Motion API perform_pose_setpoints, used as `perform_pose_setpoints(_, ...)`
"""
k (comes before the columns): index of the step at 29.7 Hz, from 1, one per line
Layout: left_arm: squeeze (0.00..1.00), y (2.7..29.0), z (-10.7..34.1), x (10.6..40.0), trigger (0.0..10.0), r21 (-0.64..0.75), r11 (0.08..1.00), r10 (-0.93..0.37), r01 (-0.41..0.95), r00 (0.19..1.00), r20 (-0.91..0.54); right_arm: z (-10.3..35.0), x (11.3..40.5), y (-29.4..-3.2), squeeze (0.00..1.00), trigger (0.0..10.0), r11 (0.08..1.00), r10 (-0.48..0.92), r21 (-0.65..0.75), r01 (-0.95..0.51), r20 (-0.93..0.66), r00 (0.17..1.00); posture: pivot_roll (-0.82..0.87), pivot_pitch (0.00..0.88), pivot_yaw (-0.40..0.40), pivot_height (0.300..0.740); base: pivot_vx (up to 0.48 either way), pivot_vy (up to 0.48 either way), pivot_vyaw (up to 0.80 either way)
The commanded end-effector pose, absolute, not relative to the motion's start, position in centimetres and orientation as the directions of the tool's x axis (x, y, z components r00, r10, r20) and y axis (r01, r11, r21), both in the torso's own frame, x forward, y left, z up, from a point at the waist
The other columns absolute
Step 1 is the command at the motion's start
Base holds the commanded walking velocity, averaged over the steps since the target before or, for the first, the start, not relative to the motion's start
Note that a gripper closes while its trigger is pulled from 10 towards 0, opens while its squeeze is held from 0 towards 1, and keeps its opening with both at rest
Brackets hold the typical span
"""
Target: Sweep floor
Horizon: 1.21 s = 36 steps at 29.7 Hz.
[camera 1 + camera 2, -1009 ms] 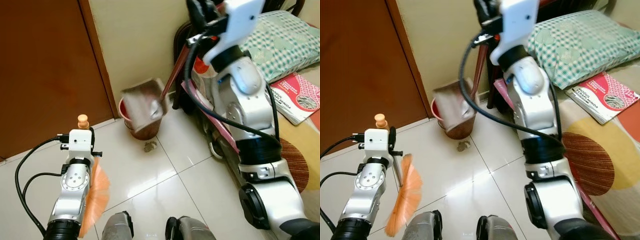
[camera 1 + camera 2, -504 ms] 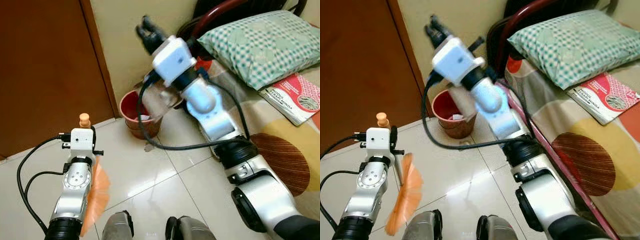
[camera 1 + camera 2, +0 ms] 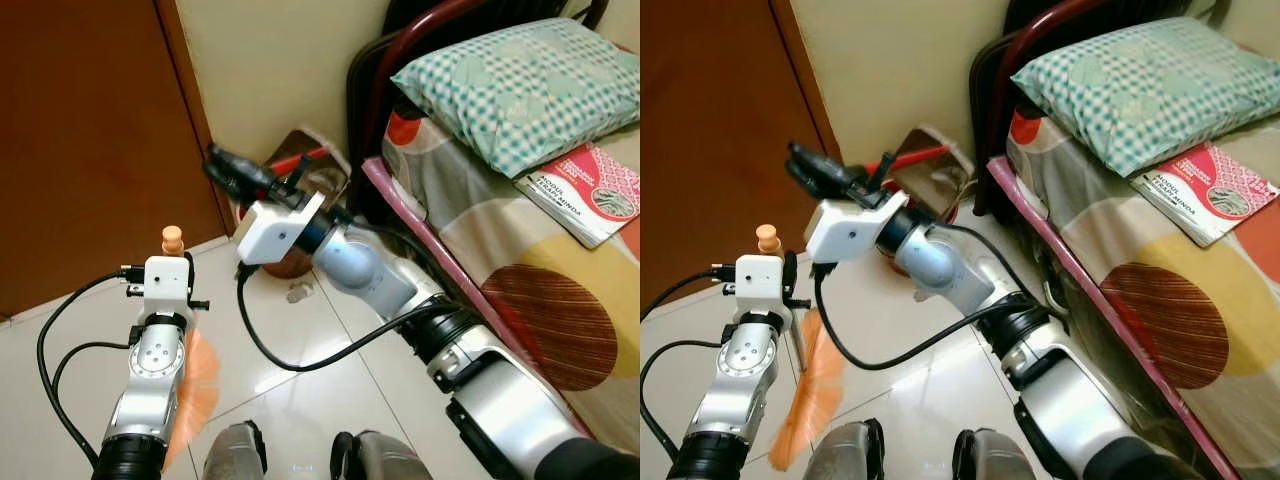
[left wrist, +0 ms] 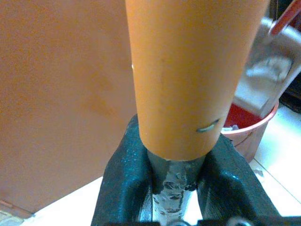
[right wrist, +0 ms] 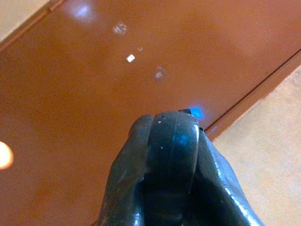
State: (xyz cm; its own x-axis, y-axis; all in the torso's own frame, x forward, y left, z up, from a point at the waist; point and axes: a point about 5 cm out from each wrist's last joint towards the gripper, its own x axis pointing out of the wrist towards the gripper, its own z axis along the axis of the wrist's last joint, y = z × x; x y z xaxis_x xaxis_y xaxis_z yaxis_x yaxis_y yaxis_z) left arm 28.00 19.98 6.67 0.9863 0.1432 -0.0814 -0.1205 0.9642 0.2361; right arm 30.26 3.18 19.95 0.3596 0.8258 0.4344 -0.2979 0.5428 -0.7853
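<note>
My left gripper (image 4: 180, 175) is shut on the orange broom handle (image 4: 188, 70), low at the left; the orange bristles (image 3: 197, 385) hang beside my left forearm. My right gripper (image 3: 232, 170) reaches across toward the brown door, its fingers (image 5: 170, 155) shut on a dark rounded end that looks like the tip of the dustpan's red handle (image 3: 298, 157). The brown dustpan (image 3: 318, 172) hangs tilted over the red bin (image 4: 247, 134) by the wall. A small clump of debris (image 3: 298, 294) lies on the white tiles in front of the bin.
A brown door (image 3: 90, 130) stands at the left and a cream wall (image 3: 270, 60) behind the bin. A bed with a dark red frame (image 3: 400, 45), a checked pillow (image 3: 500, 70) and a red book (image 3: 590, 190) lines the right. My feet (image 3: 300, 455) are at the bottom.
My right arm has swung down from high beside the bed and across to the left, bringing the dustpan with it. The left arm and broom have stayed put.
</note>
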Motion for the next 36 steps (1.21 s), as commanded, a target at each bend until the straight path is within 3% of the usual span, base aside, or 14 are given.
perform_pose_setpoints(1, 0.0, 20.1, 5.2, 27.3, 10.0, 0.238, 0.963, 0.162, -0.123, 0.975, -0.149, 20.5, 29.4, 3.9, 0.0, 10.0, 0.531, 0.841, -0.803, -0.27, 0.462, 0.282, 0.0, 0.1, -0.046, 0.74, 0.0, 0.0, 0.0)
perform_pose_setpoints(11, 0.0, 19.9, 5.3, 27.5, 10.0, 0.234, 0.964, 0.162, -0.125, 0.976, -0.145, 19.3, 28.6, 4.3, 0.0, 10.0, 0.527, 0.847, -0.8, -0.287, 0.468, 0.251, 0.0, 0.1, -0.049, 0.74, 0.0, 0.0, 0.0)
perform_pose_setpoints(18, 0.0, 19.9, 5.4, 27.5, 10.0, 0.23, 0.964, 0.166, -0.132, 0.976, -0.139, 24.8, 30.5, 1.5, 0.0, 10.0, 0.727, 0.685, -0.649, -0.226, 0.659, 0.311, 0.0, 0.099, -0.05, 0.74, 0.0, 0.0, 0.0)
perform_pose_setpoints(19, 0.0, 19.9, 5.4, 27.6, 10.0, 0.231, 0.964, 0.167, -0.133, 0.976, -0.138, 26.5, 31.1, 0.2, 0.0, 10.0, 0.775, 0.627, -0.606, -0.181, 0.702, 0.336, 0.0, 0.096, -0.053, 0.74, 0.0, 0.0, 0.0)
perform_pose_setpoints(25, 0.0, 19.9, 5.4, 27.7, 10.0, 0.229, 0.964, 0.167, -0.133, 0.977, -0.136, 28.5, 32.3, -3.7, 0.0, 10.0, 0.848, 0.505, -0.524, -0.081, 0.751, 0.426, 0.0, 0.093, -0.048, 0.74, 0.0, 0.0, 0.0)
perform_pose_setpoints(30, 0.0, 19.9, 5.5, 27.9, 10.0, 0.229, 0.965, 0.161, -0.127, 0.978, -0.135, 27.3, 32.4, -7.5, 0.0, 10.0, 0.883, 0.423, -0.462, -0.081, 0.71, 0.563, -0.01, 0.091, -0.042, 0.74, 0.0, 0.0, 0.0)
perform_pose_setpoints(36, 0.0, 19.9, 5.5, 28.1, 10.0, 0.228, 0.966, 0.159, -0.126, 0.979, -0.131, 25.8, 31.9, -9.8, 0.0, 10.0, 0.873, 0.413, -0.48, -0.09, 0.629, 0.659, -0.03, 0.09, -0.038, 0.74, 0.0, 0.0, 0.0)
